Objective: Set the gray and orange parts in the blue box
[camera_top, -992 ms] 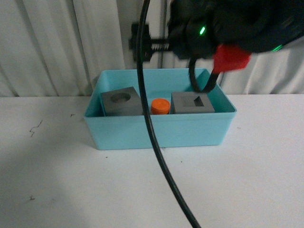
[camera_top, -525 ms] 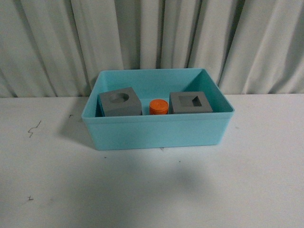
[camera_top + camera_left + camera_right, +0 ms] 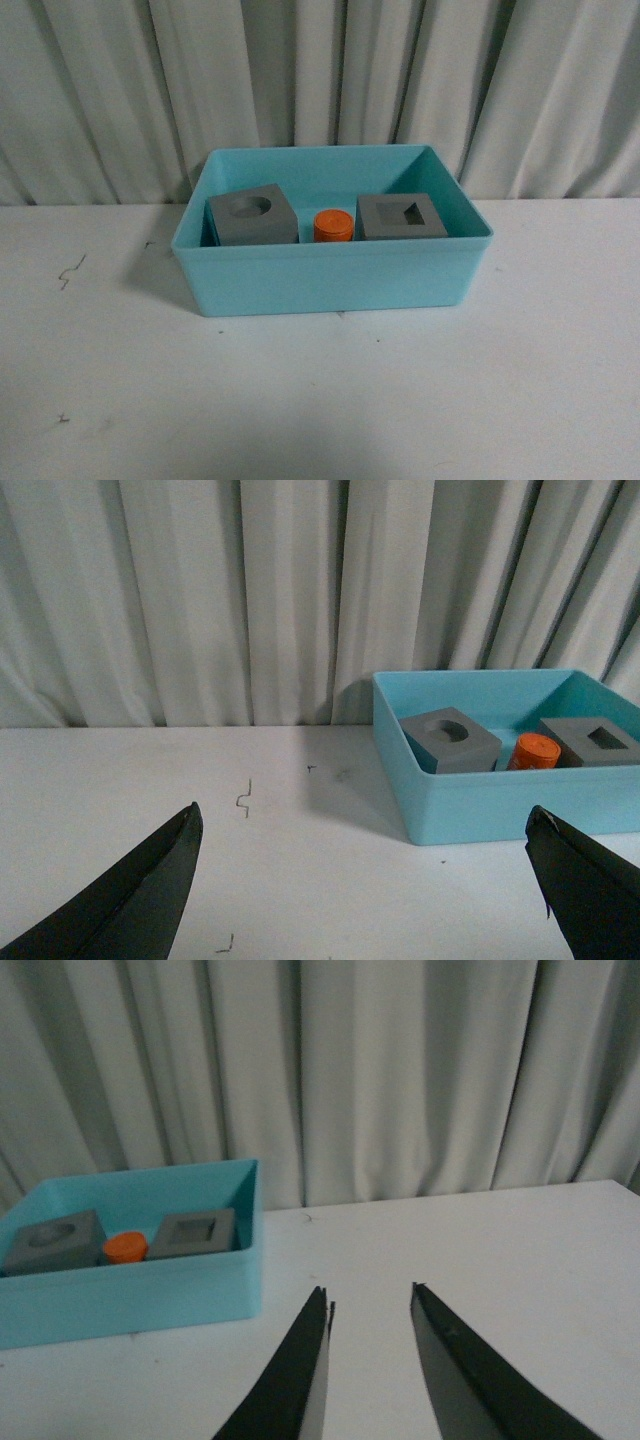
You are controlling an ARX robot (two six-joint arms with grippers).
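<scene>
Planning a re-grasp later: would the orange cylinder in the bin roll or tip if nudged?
The orange cylinder stands upright on its flat end, so it probably won't roll. It looks short and squat, so tipping seems unlikely. The two gray cubes flanking it inside the blue box would likely limit sideways sliding.

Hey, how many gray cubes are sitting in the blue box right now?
2. The gray cube with the round recess sits at the left of the blue box; the gray cube with the rectangular recess sits at the right, the orange cylinder between them. None appears hidden.
</scene>
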